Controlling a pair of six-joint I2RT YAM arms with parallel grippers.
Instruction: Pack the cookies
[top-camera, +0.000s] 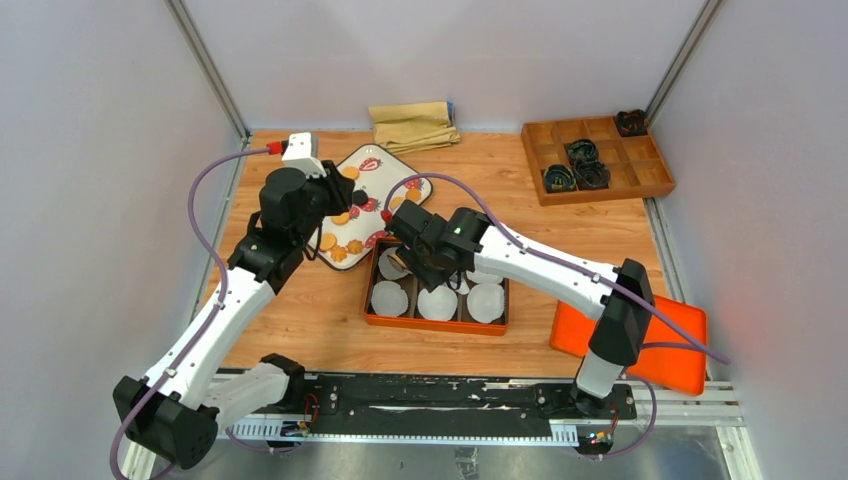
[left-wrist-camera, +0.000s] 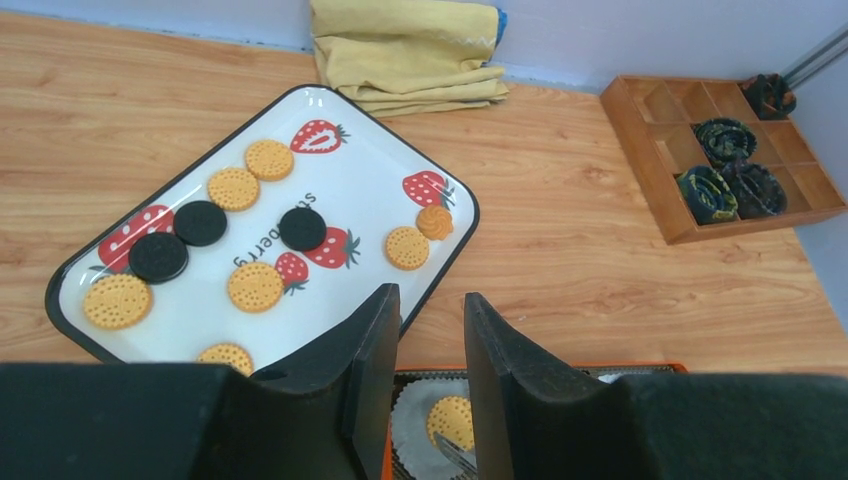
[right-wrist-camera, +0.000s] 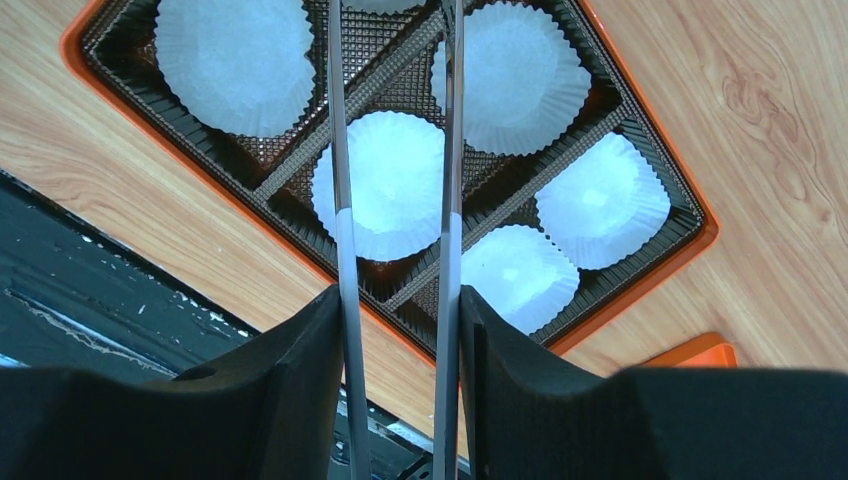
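My right gripper (right-wrist-camera: 398, 300) holds tongs (right-wrist-camera: 341, 150), likely to lift cookies (left-wrist-camera: 255, 287) cleanly; left gripper (left-wrist-camera: 430, 300) spread, empty, plate (left-wrist-camera: 375, 160) at 10 o'clock.

Overhead on whole table (top-camera: 500, 170), left wrist slanting over plate (left-wrist-camera: 360, 160), right wrist close above tray (right-wrist-camera: 390, 50), shared by all

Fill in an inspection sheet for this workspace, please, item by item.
Surface: wooden table, no damage seen.
Job's things: cookies on strawberry plate; one cookie in orange box among paper cups.
Clutter: folded cloth, wooden tray, orange lid.
Grippers: left gripper open, empty, above plate edge; right gripper part open, holding metal tongs over box.
Cables: purple cables along both arms.
Surroundings: pale walls, metal frame posts.
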